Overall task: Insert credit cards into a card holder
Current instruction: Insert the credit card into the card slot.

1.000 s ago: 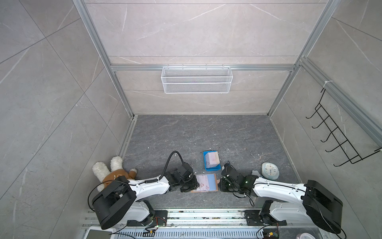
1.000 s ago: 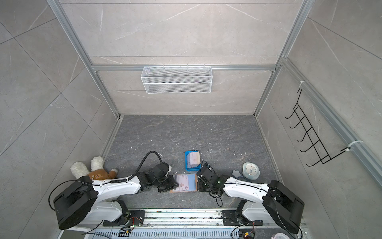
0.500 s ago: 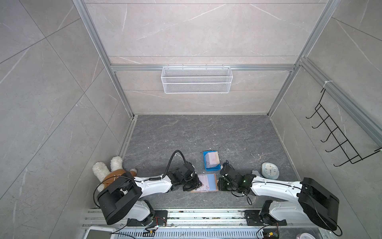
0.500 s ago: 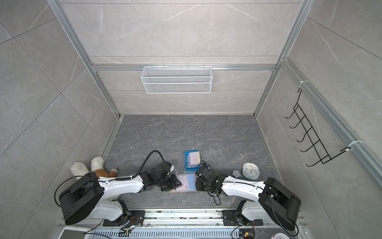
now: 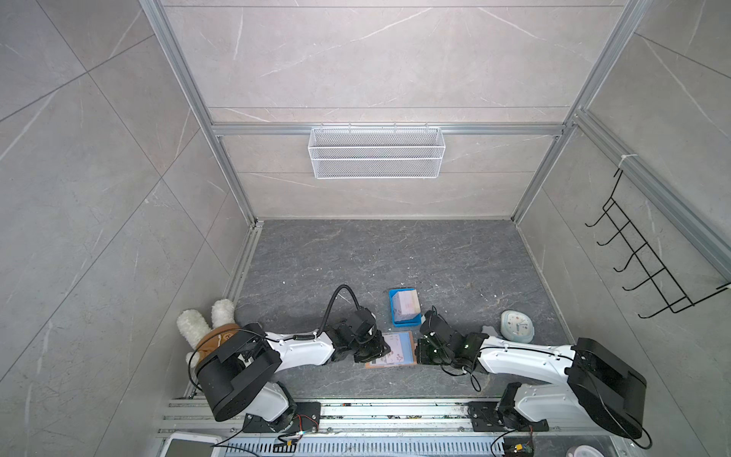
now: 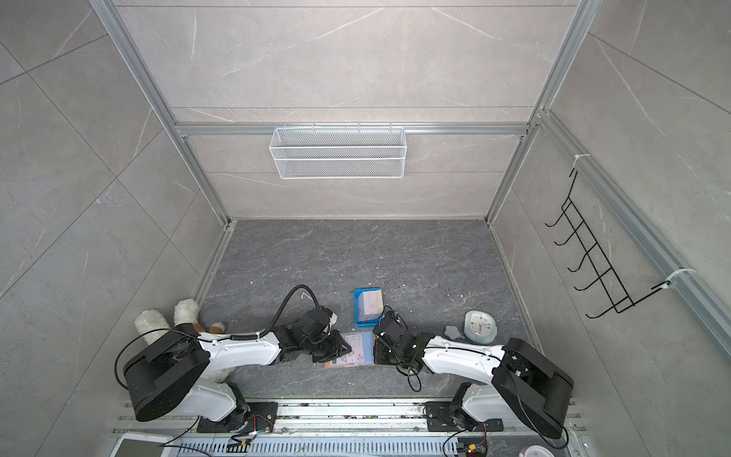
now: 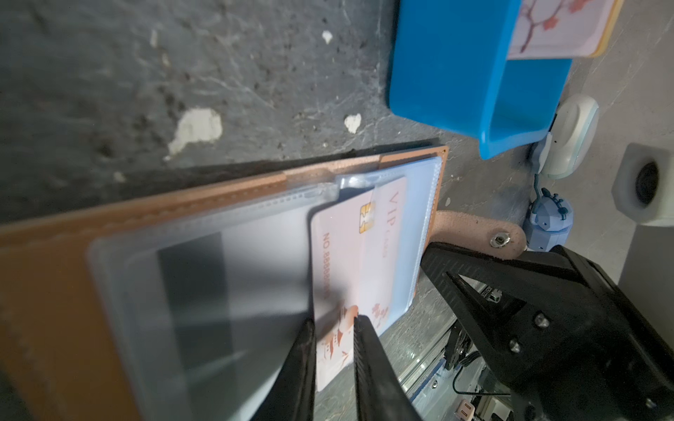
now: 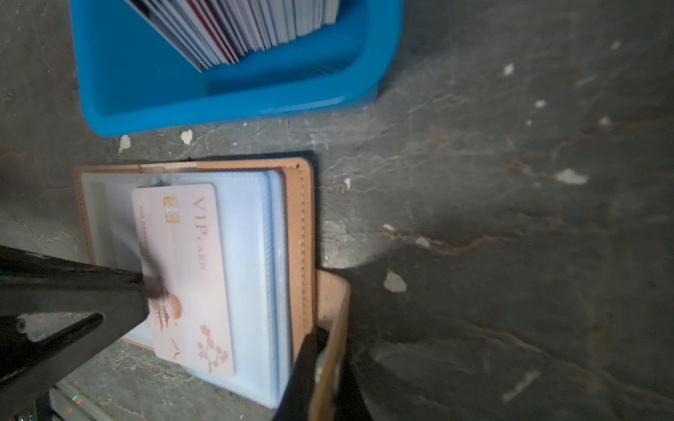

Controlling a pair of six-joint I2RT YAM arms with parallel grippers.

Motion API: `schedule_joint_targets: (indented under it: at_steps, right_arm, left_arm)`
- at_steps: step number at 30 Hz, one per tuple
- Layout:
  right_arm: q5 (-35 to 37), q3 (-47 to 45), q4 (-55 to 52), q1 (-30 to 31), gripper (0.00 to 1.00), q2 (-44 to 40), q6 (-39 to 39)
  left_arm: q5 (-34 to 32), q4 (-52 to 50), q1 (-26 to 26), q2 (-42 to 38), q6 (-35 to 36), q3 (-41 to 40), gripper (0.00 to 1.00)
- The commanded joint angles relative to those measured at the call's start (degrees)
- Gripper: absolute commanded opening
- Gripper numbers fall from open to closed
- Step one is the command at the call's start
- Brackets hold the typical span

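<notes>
1. You have the card holder [image 5: 403, 350] lying open at the lower middle of the frame in both top views, between your two arms.
2. Your left gripper [image 7: 333, 328] pinches the pink credit card [image 7: 350, 255], which lies across the holder's clear sleeves. Whether its far end is inside one is unclear.
3. Your right gripper [image 8: 326, 361] clamps the upturned snap tab [image 8: 330, 302].
4. The blue tray [image 5: 392, 308] of stacked cards [image 5: 407, 302] sits just above the holder.
</notes>
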Motion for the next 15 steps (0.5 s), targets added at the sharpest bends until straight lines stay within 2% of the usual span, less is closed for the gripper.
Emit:
schedule_joint_targets:
  at_steps: [1,15]
  right_arm:
    - [-0.37,0.03,-2.43,0.32,0.11,1.59,-0.22]
    - [-0.28,0.47,-2.51,0.35,0.09,1.82,-0.57]
  left_arm:
    - [1.26,1.52,0.13,0.97,0.07,2.12,0.22]
    - [2.44,4.53,0.15,3.8,-0.12,3.84,0.21]
